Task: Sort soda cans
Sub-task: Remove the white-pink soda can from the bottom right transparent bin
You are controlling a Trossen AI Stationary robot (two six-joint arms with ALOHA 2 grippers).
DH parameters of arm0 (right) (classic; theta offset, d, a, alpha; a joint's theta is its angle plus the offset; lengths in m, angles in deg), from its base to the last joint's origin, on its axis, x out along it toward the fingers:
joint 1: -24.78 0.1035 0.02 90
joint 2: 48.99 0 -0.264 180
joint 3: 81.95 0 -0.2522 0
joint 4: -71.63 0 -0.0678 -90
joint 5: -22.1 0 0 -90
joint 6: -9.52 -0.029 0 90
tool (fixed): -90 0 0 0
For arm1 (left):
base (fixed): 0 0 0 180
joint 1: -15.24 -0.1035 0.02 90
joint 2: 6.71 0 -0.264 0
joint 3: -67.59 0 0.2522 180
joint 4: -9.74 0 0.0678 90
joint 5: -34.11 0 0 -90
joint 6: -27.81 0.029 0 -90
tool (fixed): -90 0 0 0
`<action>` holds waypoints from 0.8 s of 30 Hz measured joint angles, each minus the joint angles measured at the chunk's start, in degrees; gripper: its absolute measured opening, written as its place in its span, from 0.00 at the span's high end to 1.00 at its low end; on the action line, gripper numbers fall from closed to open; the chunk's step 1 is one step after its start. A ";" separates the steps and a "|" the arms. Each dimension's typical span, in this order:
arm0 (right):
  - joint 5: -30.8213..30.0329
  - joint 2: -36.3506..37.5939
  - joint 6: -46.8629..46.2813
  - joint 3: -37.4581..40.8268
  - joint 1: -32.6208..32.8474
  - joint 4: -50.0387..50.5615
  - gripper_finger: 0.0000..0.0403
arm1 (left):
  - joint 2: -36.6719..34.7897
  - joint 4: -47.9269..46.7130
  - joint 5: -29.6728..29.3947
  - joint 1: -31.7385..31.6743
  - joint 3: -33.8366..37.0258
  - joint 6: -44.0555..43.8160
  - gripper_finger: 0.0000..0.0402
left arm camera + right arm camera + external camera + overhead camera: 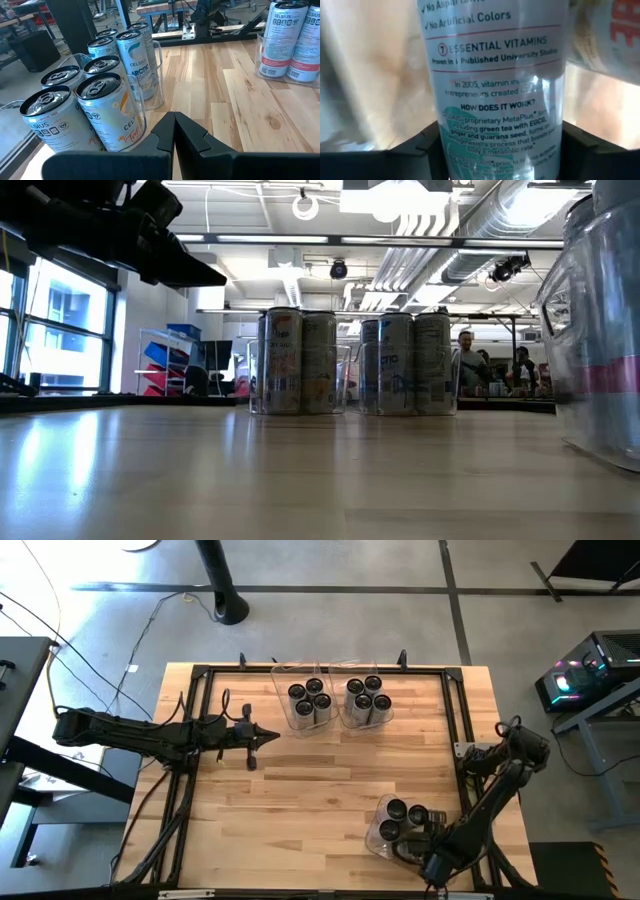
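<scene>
Twelve soda cans counted from above. Four stand in the left clear bin point(310, 703) at the counter's point(320, 790) far edge, four in the right clear bin point(368, 700) beside it. Three stand and one lies in a near bin point(378, 835) at the right corner. The right end effector point(500, 145) straddles one can point(495, 90) there, fingers either side; contact cannot be confirmed. The left end effector point(262, 737) hovers mid-counter, fingers together, empty.

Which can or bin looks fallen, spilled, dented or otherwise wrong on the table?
One can lies on its side in the near bin, between the right gripper's fingers. The cans in the two far bins stand upright in tidy groups. The near bin holds three upright cans too. No spill shows on the table.
</scene>
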 joint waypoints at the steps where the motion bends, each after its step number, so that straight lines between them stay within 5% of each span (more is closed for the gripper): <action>1: 0.82 0.00 -0.04 -1.10 -0.16 0.20 0.42 | 0.00 0.00 0.00 0.01 0.00 0.00 1.00; 13: 0.11 0.15 -10.60 -21.29 -0.18 25.71 0.42 | -0.04 -0.91 0.02 0.01 -1.89 0.00 1.00; 19: -11.14 0.20 -14.58 -31.76 1.96 31.12 0.42 | -0.04 -0.97 0.86 0.04 -1.95 -0.02 1.00; 24: -28.48 0.26 -15.86 -35.67 5.70 31.83 0.42 | 0.02 2.01 11.07 0.04 -1.97 2.07 1.00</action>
